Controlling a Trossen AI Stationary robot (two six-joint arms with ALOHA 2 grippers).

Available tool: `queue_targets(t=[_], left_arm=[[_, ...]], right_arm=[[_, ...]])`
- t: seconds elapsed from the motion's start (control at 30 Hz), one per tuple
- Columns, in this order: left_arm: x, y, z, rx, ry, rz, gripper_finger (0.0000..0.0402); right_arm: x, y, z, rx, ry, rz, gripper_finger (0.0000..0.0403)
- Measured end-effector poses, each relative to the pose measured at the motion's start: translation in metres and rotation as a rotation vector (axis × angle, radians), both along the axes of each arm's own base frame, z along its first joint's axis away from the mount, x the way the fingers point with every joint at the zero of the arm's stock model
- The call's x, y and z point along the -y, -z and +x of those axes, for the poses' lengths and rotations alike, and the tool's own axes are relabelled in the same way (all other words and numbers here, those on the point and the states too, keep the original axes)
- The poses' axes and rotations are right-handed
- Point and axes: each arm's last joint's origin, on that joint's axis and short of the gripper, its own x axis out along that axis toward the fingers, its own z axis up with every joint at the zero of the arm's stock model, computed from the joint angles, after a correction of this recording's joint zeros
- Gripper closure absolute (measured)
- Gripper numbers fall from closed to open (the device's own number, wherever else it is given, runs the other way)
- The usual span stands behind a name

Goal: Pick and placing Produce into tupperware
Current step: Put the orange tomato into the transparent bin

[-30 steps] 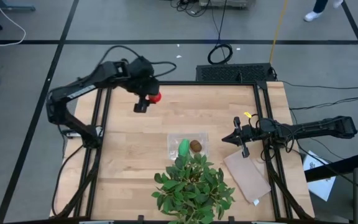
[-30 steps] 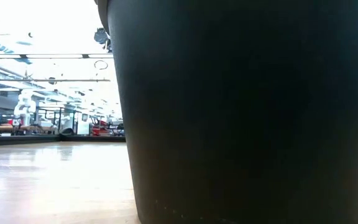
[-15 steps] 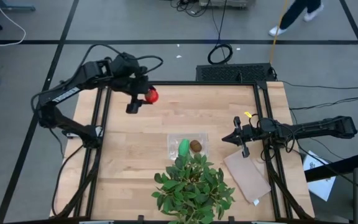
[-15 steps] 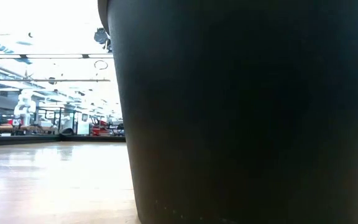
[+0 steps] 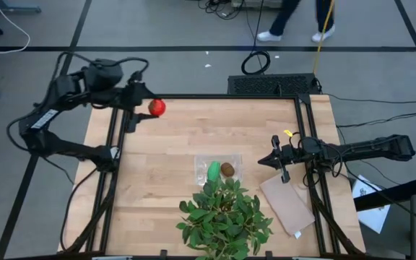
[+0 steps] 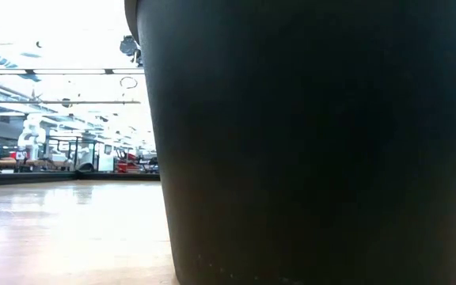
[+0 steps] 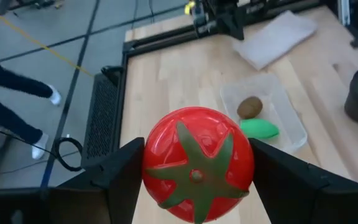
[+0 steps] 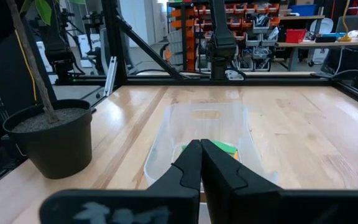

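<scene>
While raised at the far-left corner, left gripper (image 5: 148,108) clamping tomato (image 7: 197,164).

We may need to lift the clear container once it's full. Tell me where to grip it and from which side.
Grip a long side wall of the tupperware from straight above, near its empty end. The rim is open and thin, so one finger fits inside. The plant crowds its near edge, and the right gripper waits beside it.

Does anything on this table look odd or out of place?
Mostly tidy. One oddity: the red round tomato with green top sits clamped in the left gripper at the table's far left corner, far from the clear plastic container holding the green oblong piece and brown ball.
</scene>
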Motion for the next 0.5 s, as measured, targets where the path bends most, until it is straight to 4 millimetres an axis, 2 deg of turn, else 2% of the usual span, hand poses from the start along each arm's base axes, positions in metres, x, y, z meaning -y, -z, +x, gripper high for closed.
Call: queue_targets(t=[0.23, 0.5], left_arm=[[0.012, -0.005, -0.026, 0.016, -0.024, -0.038, 0.0137], [0.023, 0.001, -0.049, 0.03, 0.001, -0.098, 0.0137]], right_arm=[[0.0, 0.0, 0.0, -0.001, 0.0, 0.0, 0.0403], [0.0, 0.0, 0.0, -0.001, 0.0, 0.0, 0.0403]])
